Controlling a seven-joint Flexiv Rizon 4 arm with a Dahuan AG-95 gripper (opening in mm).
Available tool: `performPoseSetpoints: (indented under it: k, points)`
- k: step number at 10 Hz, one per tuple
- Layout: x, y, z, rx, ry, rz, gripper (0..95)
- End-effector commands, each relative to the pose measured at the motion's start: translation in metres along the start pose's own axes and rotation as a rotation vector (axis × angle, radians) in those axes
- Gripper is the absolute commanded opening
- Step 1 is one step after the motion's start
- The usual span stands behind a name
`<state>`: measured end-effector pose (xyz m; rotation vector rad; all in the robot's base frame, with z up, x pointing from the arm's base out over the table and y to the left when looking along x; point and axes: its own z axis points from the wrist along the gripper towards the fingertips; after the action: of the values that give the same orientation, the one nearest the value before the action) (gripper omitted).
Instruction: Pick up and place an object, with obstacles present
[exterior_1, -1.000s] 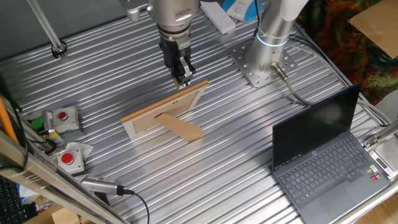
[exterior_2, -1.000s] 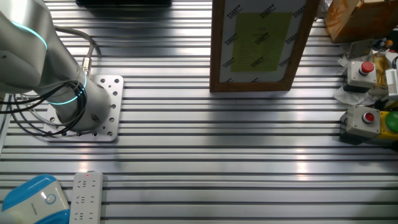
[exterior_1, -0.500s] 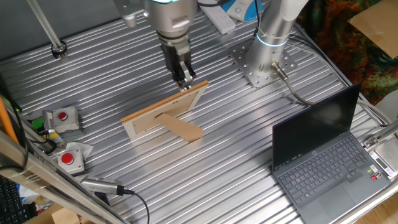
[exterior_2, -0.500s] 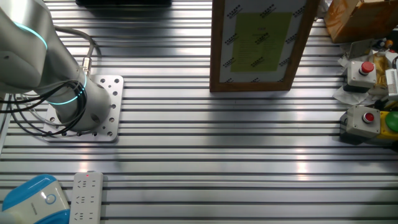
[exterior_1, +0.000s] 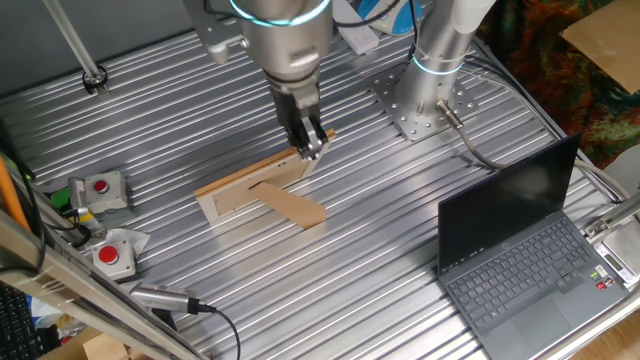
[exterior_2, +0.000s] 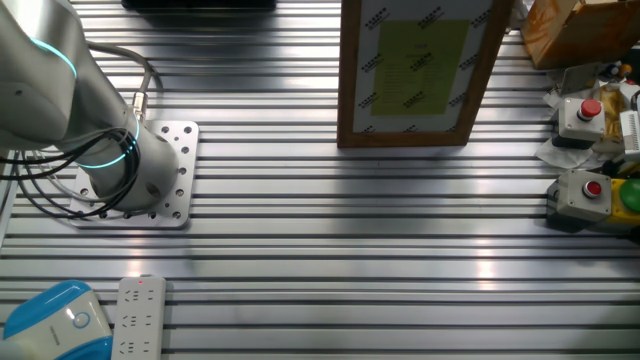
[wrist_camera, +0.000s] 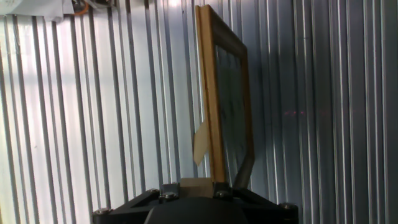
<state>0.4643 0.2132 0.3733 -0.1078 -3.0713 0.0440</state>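
A: One small tan wooden block (wrist_camera: 196, 185), seen in the hand view pinched between the end effector's fingers, at the bottom edge of that picture.

B: End effector (exterior_1: 312, 146)?

A: Closed on the block, fingers narrow. In one fixed view it hangs over the right end of the picture frame (exterior_1: 262, 177), just above its top edge; whether it touches the frame cannot be told.

B: Frame?

A: Light wood, standing tilted on the ribbed metal worktop (exterior_1: 380, 230), propped by a brown cardboard flap (exterior_1: 292, 205) that lies toward the near side. In the other fixed view its glazed front shows a yellow-green sheet.

B: Other items?

A: Arm base plate (exterior_1: 420, 100) far right of the frame. Dark grey laptop (exterior_1: 520, 250), lid open, near right. Two grey boxes with red buttons (exterior_1: 100, 187) at the left edge. White power strip (exterior_2: 138, 315) and a blue-white device (exterior_2: 55, 320) near the base in the other fixed view.
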Motion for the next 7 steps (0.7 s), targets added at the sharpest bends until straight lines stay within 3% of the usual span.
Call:
performPoseSetpoints:
  k: [1, 4, 7]
  points:
    - [0.001, 0.011, 0.004, 0.005, 0.001, 0.013, 0.0]
    - [0.006, 0.031, 0.010, 0.030, -0.004, 0.037, 0.0]
    - [0.011, 0.046, 0.016, 0.029, -0.013, 0.057, 0.0]
